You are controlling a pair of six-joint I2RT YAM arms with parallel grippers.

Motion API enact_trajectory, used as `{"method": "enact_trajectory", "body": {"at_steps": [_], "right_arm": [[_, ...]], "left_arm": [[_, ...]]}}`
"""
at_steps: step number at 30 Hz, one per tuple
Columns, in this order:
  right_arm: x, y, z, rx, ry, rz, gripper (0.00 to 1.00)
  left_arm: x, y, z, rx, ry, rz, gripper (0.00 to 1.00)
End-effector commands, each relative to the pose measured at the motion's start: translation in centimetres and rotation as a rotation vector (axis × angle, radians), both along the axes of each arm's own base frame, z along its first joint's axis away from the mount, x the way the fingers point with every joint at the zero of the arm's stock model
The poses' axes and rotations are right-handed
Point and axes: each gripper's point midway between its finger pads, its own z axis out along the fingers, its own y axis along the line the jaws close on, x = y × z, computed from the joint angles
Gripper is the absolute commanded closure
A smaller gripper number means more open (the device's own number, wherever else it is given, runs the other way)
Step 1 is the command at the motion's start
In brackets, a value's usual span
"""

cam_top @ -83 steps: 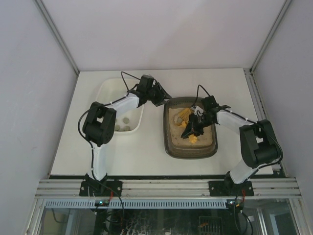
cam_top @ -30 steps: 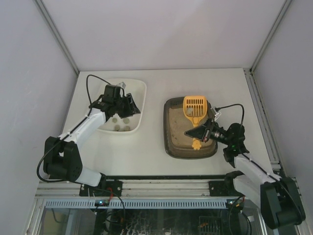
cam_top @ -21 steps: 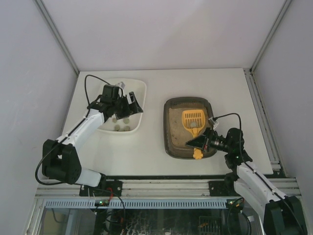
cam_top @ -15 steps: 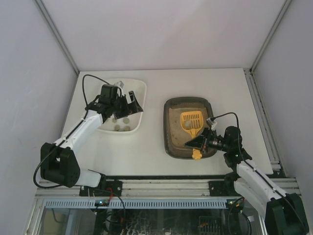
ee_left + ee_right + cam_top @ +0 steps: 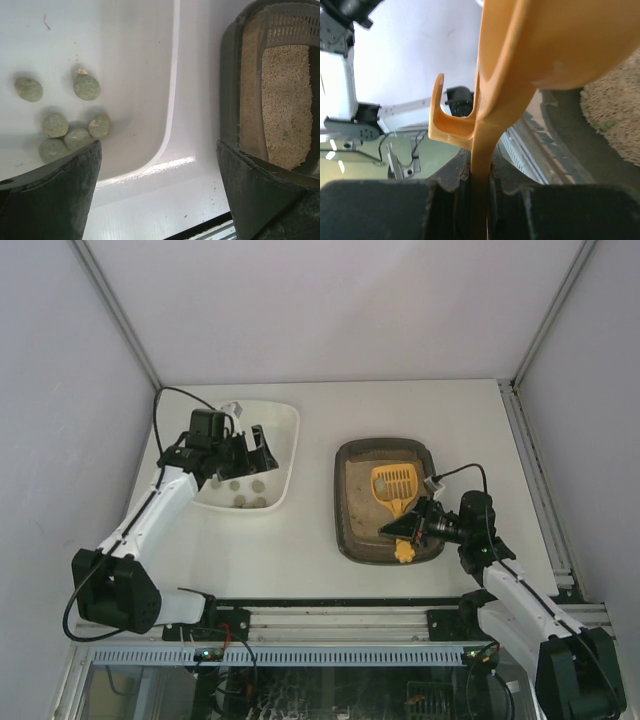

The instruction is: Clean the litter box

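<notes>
Setting: pale walls close in a white table (image 5: pixel 300 540), with both arm bases at its 6 o'clock edge.
Top view, litter box: the litter box (image 5: pixel 342 500) sits right of centre, with a white tray (image 5: pixel 285 455) at its 9 o'clock, apart from it.
Top view, scoop: a yellow scoop (image 5: pixel 395 483) lies over the sand, slotted head toward 12 o'clock and handle toward 6.
Top view, right gripper: the right gripper (image 5: pixel 405 528) reaches in at the box's 5 o'clock corner and pinches the handle.
Top view, left gripper: the left gripper (image 5: pixel 245 445) hangs over the white tray with nothing in it.
Left wrist view, contents: greenish lumps (image 5: pixel 65 127) cluster at 9 o'clock in the tray; the box rim (image 5: pixel 230 100) and its sand (image 5: pixel 285 100) are at 3 o'clock.
Left wrist view, jaws: spread wide, touching nothing.
Right wrist view, jaws: pressed flat on the scoop's thin handle (image 5: pixel 485 125), gripping mid-handle, below the hook by the bowl.
Right wrist view, sand: it shows at 3 o'clock, under the scoop's bowl.
Handling, box: likely stiff plastic made heavy by sand; it should stay put, and the rim is the only grip.
Handling, scoop: probably light, rigid and smooth, so it could swivel in the pinch; hold the handle.
</notes>
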Motion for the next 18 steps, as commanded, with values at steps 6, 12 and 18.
{"method": "enact_trajectory", "body": {"at_steps": [6, 12, 18], "right_arm": [[1.1, -1.0, 1.3, 0.016, -0.080, -0.047, 1.00], [1.0, -0.7, 1.3, 0.038, -0.064, -0.041, 1.00], [1.9, 1.7, 3.8, -0.058, -0.188, 0.048, 1.00]], "left_arm": [[0.0, 2.9, 6.6, 0.030, -0.134, -0.022, 0.00], [0.1, 4.8, 7.9, 0.052, -0.168, 0.027, 0.00], [1.1, 8.3, 9.5, 0.175, -0.160, -0.009, 0.00]]}}
